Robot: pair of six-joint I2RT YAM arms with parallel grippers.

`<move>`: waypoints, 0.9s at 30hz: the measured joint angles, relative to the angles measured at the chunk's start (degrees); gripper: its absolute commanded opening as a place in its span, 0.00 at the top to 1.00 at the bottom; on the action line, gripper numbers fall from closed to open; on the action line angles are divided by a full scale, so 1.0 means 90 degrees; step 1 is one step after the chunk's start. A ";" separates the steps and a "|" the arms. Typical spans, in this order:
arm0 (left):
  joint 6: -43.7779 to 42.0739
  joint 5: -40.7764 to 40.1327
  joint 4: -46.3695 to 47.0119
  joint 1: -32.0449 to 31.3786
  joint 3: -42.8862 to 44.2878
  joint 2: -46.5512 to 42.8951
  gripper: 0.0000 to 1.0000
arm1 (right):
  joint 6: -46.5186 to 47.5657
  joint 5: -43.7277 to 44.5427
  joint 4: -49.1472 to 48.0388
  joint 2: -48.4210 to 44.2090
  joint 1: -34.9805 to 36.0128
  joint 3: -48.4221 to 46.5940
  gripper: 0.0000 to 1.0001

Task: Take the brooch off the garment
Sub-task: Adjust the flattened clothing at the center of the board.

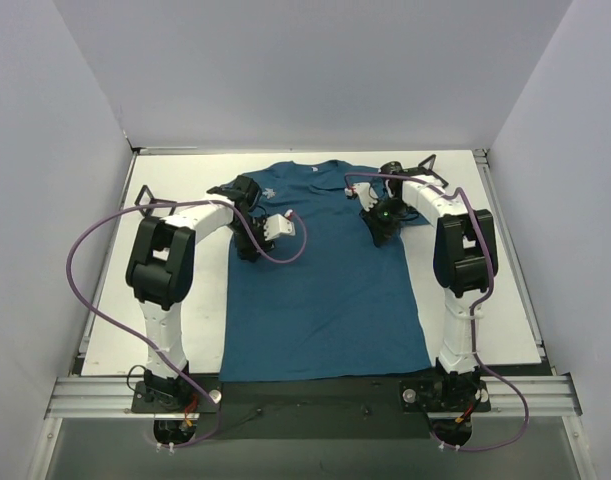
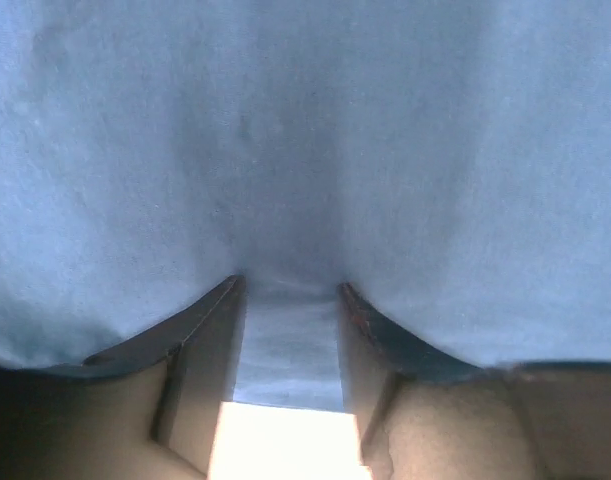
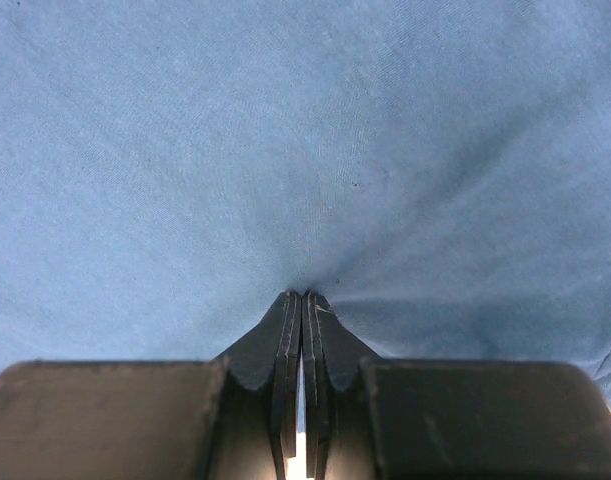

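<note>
The garment [image 1: 325,290] is a dark teal-blue T-shirt lying flat on the table, neck to the far side. The brooch shows as a small silvery piece on the shirt's upper left, just beyond my left gripper. My left gripper [image 1: 251,244] is over the shirt's left chest. In the left wrist view it [image 2: 290,286] is open, both fingertips [image 2: 230,290] pressed into the cloth, which spans the gap between them. My right gripper [image 1: 378,228] is on the right chest. In the right wrist view it [image 3: 302,295] is shut, and creases in the cloth [image 3: 315,150] run into its tips as a small pinch.
White table [image 1: 115,310] shows to either side of the shirt. Grey walls close in the left, back and right. A small pale logo [image 1: 315,170] sits below the collar. Purple cables loop from both arms, the left one across the shirt [image 1: 285,258].
</note>
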State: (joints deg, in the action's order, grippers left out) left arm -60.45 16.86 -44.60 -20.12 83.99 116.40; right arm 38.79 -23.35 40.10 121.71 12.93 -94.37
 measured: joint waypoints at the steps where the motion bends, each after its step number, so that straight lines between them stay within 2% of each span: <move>1: -0.0053 0.0002 -0.0039 -0.0005 0.0000 0.0000 0.13 | -0.0002 0.0000 0.0000 0.0000 0.0019 0.0000 1.00; 3: -0.0155 0.0007 -0.0238 -0.0002 0.0012 -0.0002 0.10 | -0.0017 0.0000 -0.0005 0.0000 0.0027 0.0007 1.00; 4: -0.0216 0.0015 -0.0330 0.0005 0.0032 -0.0002 0.03 | -0.0019 0.0000 -0.0005 0.0000 0.0032 0.0012 1.00; 10: -0.0340 0.0063 -0.1200 0.0109 0.0471 0.0168 0.02 | -0.0024 0.0002 -0.0058 -0.0044 0.0090 0.0117 1.00; 17: -0.0340 0.0153 -0.1785 0.0243 0.1231 0.0709 0.05 | -0.0051 0.0005 -0.0078 -0.0049 0.0160 0.0124 1.00; 19: -0.0333 0.0134 -0.1802 0.0240 0.1243 0.0719 0.07 | -0.0070 0.0002 -0.0083 -0.0056 0.0170 0.0129 1.00; 21: -0.0325 0.0119 -0.1778 0.0233 0.1229 0.0719 0.15 | -0.0087 0.0005 -0.0095 -0.0078 0.0182 0.0151 1.00; 27: -0.0274 -0.0134 -0.1290 0.0155 0.0843 0.0520 0.17 | -0.0141 0.0000 -0.0104 -0.0255 0.0194 0.0194 1.00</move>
State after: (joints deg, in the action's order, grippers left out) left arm -62.92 15.66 -56.21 -18.72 91.57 121.08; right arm 37.52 -23.35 39.16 119.42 14.68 -92.62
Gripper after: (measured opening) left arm 0.844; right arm 0.027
